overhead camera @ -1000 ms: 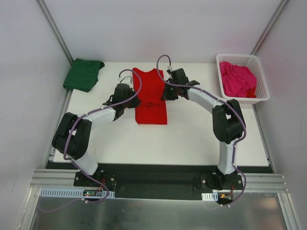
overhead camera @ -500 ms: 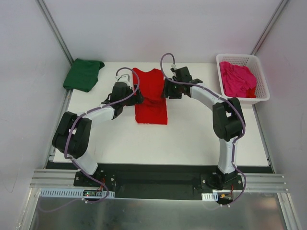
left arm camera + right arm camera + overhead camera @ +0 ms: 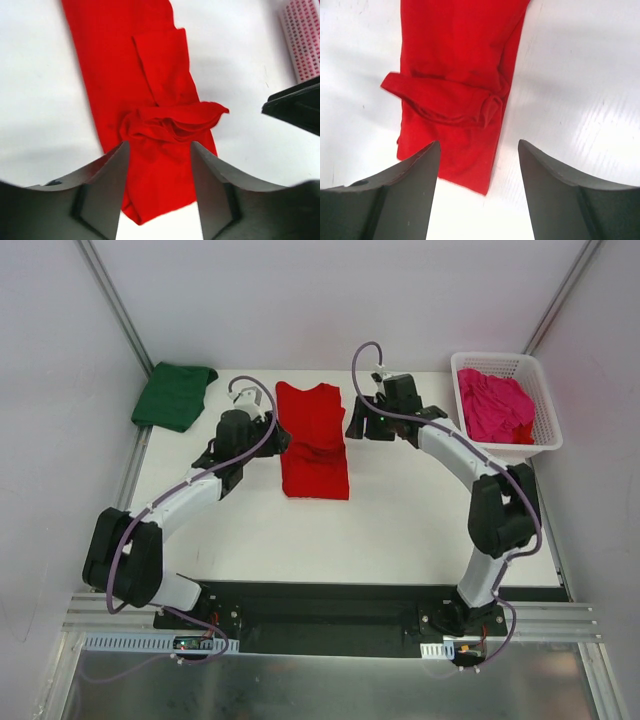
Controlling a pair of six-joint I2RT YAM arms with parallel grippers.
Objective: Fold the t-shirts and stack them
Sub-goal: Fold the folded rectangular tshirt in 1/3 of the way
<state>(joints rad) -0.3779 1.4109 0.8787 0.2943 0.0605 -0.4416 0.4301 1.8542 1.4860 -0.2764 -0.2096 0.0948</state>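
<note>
A bright red t-shirt [image 3: 314, 445] lies in the middle of the table as a narrow strip, with a bunched fold across its middle [image 3: 170, 122] [image 3: 445, 100]. My left gripper [image 3: 266, 434] hovers at its left edge and my right gripper [image 3: 358, 424] at its right edge. Both stand open with nothing between the fingers, as the left wrist [image 3: 159, 150] and right wrist [image 3: 479, 146] views show. A dark green t-shirt [image 3: 175, 395] lies folded at the far left corner. The magenta pink t-shirt [image 3: 495, 406] is crumpled in the basket.
A white lattice basket [image 3: 546, 410] stands at the far right corner. Bare white table [image 3: 400, 520] extends in front of the red shirt. Grey walls close in the left, right and back sides.
Both grippers have opened and let go of the red shirt's middle fold. They drew apart, the left one to the left and the right one to the right and back.
</note>
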